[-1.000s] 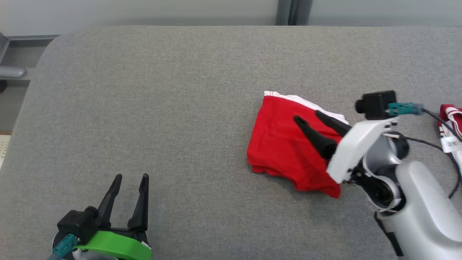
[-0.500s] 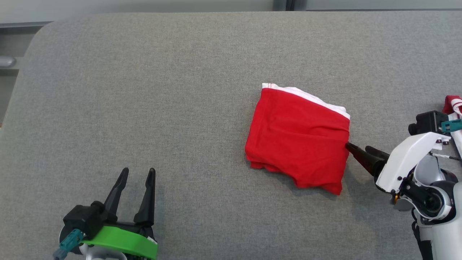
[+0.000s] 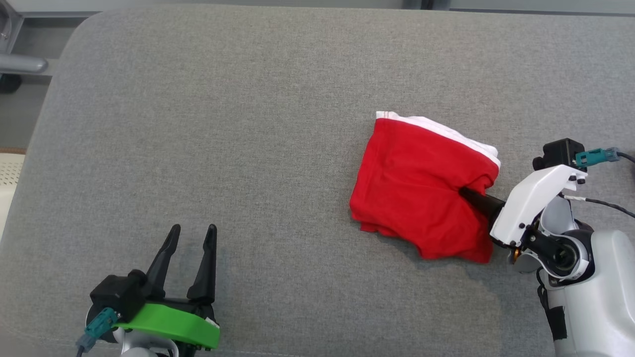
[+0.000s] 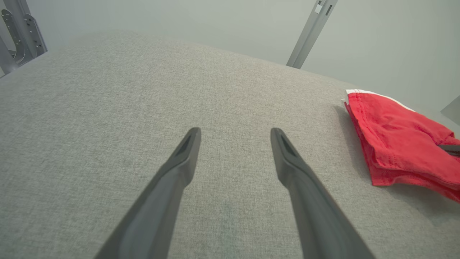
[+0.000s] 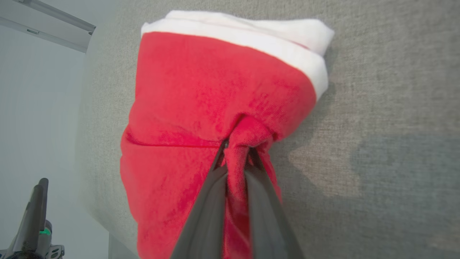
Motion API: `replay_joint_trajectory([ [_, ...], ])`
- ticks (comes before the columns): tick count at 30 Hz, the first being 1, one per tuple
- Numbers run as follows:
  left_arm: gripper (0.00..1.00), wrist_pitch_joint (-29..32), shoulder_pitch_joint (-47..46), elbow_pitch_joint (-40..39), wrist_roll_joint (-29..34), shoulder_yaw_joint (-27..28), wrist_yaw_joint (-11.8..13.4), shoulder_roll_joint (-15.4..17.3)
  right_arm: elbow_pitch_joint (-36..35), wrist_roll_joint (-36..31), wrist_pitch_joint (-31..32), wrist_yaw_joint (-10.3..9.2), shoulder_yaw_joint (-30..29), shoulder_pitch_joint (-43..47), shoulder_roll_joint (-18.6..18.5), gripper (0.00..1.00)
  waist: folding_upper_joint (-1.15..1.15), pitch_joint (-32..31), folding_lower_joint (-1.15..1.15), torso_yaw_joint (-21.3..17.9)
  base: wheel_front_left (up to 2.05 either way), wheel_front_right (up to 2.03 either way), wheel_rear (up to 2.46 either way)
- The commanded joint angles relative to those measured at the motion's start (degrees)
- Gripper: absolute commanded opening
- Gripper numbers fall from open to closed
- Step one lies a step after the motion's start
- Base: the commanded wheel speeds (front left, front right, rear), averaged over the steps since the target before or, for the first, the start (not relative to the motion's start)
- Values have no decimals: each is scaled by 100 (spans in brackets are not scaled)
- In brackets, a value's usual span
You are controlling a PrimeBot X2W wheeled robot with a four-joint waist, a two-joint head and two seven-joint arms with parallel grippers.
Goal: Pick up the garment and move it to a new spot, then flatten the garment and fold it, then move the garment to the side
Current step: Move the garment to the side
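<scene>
Right wrist view: the right claw (image 5: 237, 151) is clamped on a bunched edge of the folded red garment (image 5: 201, 90), which lies on the grey worktop (image 5: 395, 72). The left claw (image 3: 193, 229), well apart from the garment, gapes empty.

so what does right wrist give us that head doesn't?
Right wrist: the pinch itself, a tuck of the red garment bunched between the fingers of the right gripper. Head: the layout, garment right of centre on the grey table, left gripper open and well apart from it. Both: folded garment, white waistband, right-side grip.
</scene>
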Motion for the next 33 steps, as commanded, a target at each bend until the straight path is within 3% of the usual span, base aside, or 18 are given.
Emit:
replay_joint_trajectory([
  [1,100,-13,56,-3,36,75,-14,11,-27,47,-61,1,33,-21,-17,0,0,-59,0,-76,0,0,0],
  [7,100,-13,128,-110,118,176,-22,67,-103,136,-103,1,146,80,-12,0,0,-125,0,-435,0,0,0],
  [17,100,30,159,-348,217,218,1,316,-238,93,-288,1,280,368,-128,0,0,-83,0,-1745,0,0,0],
  [22,100,139,105,-490,229,170,25,433,-356,-10,-377,1,173,459,-365,0,0,20,0,-2211,0,0,0],
  [27,100,231,5,-604,249,108,24,471,-542,-164,-363,1,276,271,-593,0,0,126,0,-2323,0,0,0],
  [33,100,280,-70,-641,220,51,14,513,-948,-384,8,1,539,-258,-1108,0,0,256,0,-2130,0,0,0],
])
